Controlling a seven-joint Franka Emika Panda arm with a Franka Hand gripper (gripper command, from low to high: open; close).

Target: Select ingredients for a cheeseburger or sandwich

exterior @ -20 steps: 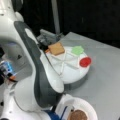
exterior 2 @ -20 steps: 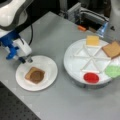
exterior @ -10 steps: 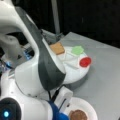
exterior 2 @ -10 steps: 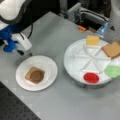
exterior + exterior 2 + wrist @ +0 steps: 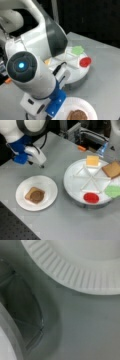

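Currently: bread square (image 5: pixel 31 193) plus patty (image 5: pixel 37 195) stacked on paper plate (image 5: pixel 47 186) | gripper (image 5: pixel 41 165) just above plate's top edge, jaws state: open | cheese (image 5: pixel 92 160) in tray (image 5: pixel 72 182), plate's right | approach ingredients level, centred.

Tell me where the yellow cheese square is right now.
In a front view, the yellow cheese square lies in a top compartment of the white divided tray, left of the tan bread square.
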